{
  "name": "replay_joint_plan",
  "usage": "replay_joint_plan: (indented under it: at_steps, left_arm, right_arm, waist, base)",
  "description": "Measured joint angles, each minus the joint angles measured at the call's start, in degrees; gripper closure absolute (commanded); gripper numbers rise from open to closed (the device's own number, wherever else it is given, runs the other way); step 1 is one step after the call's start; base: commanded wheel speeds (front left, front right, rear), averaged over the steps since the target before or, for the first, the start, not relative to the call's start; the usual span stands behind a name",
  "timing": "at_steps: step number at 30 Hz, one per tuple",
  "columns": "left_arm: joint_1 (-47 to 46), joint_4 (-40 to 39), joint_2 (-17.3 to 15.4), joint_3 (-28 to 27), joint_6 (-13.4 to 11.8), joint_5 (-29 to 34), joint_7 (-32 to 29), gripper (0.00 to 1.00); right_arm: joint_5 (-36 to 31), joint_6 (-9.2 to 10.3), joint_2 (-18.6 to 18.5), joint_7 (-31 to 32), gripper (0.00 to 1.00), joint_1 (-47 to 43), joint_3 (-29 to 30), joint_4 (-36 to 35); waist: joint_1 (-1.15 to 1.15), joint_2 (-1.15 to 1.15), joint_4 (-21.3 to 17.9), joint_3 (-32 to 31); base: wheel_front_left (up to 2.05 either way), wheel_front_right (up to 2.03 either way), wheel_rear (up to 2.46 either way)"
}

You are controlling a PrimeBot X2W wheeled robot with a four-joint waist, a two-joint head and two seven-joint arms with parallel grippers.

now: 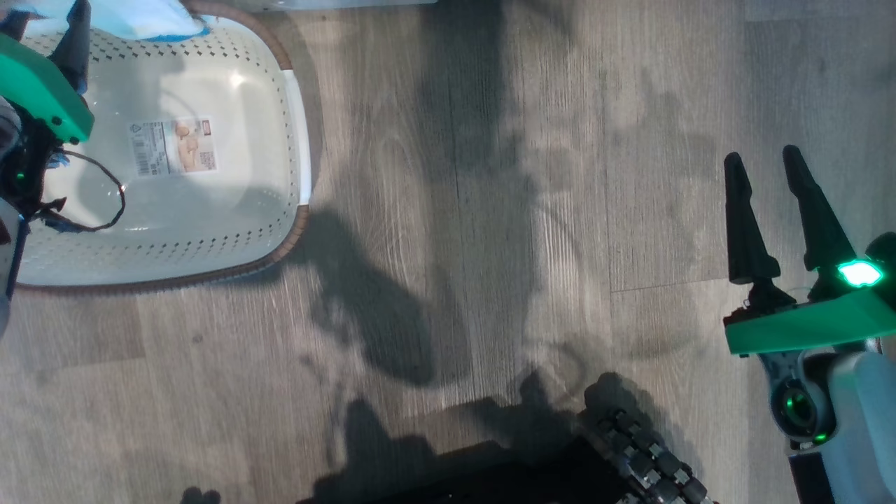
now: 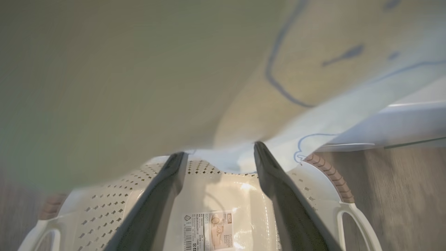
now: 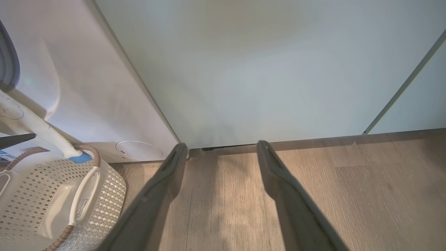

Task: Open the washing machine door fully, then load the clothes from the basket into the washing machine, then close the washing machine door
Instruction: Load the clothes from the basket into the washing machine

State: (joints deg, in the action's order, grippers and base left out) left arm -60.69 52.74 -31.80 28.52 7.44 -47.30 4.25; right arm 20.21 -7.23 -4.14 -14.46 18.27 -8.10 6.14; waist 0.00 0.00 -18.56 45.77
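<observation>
The basket (image 1: 297,126) was shown with its bottom bare and one garment of the clothes (image 2: 139,69) trailed over its far rim against the washing machine (image 3: 87,87); loading was judged nearly complete, with door closing left, the left gripper (image 2: 218,150) and right gripper (image 1: 761,157) both held spread, nothing pinched.

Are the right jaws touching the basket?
Apart. The head view shows a wide stretch of floor between the right jaws and the basket.
</observation>
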Motion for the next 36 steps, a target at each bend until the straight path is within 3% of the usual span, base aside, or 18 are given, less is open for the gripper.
replay_joint_plan:
  at_steps: [4, 5, 6, 7, 8, 9, 19, 36]
  left_arm:
    - [-0.6, -1.1, -0.6, 3.8, 0.0, -0.4, 2.7, 0.00]
    - [-0.6, -1.6, -0.8, 5.0, 0.0, -0.7, 3.3, 0.05]
    - [-0.6, -2.0, -0.8, 5.8, 0.0, -1.1, 3.9, 0.36]
    - [-0.6, -2.4, -1.0, 7.0, 0.0, -1.6, 4.3, 0.61]
    - [-0.6, -2.8, -1.2, 8.0, 0.0, -2.1, 4.4, 0.94]
    - [-0.6, -3.4, -1.5, 9.1, 0.0, -2.5, 5.0, 1.00]
    - [0.1, -6.8, -3.4, 14.4, 0.0, -6.0, 9.6, 1.00]
    - [3.0, -20.3, -9.3, 12.0, 0.0, -8.3, 8.6, 1.00]
  right_arm:
    - [-0.1, 0.00, 0.0, 0.0, 0.00, 0.4, 0.0, 0.0]
    - [-0.1, 0.00, 0.0, 0.0, 0.00, 0.5, 0.0, 0.0]
    - [-0.2, 0.00, -0.1, 0.0, 0.00, 0.7, 0.0, 0.0]
    - [-0.2, 0.00, -0.2, 0.0, 0.00, 0.8, 0.0, 0.0]
    - [-0.2, 0.00, -0.2, 0.0, 0.00, 0.8, 0.0, 0.0]
    - [-0.2, 0.00, -0.3, 0.0, 0.00, 0.8, 0.0, 0.1]
    - [-0.4, 0.00, -0.5, 0.0, 0.00, 0.7, 0.0, 0.8]
    - [-0.4, 0.00, -0.5, 0.0, 0.00, -1.7, -0.4, 1.9]
  waist:
    - [0.00, 0.00, 0.2, 0.0]
    - [0.00, 0.00, 0.2, 0.0]
    - [0.00, 0.00, 0.3, -0.1]
    - [0.00, 0.00, 0.4, -0.2]
    - [0.00, 0.00, 0.4, -0.3]
    - [0.00, 0.00, 0.4, -0.5]
    - [-0.01, 0.00, 0.8, -3.2]
    - [-0.01, 0.00, 2.9, -12.0]
  base:
    - [0.00, 0.00, 0.00]
    - [0.00, 0.00, 0.00]
    - [0.00, 0.00, 0.00]
    - [0.00, 0.00, 0.00]
    - [0.00, 0.00, 0.00]
    - [0.00, 0.00, 0.00]
    - [0.00, 0.00, 0.00]
    - [0.00, 0.00, 0.00]
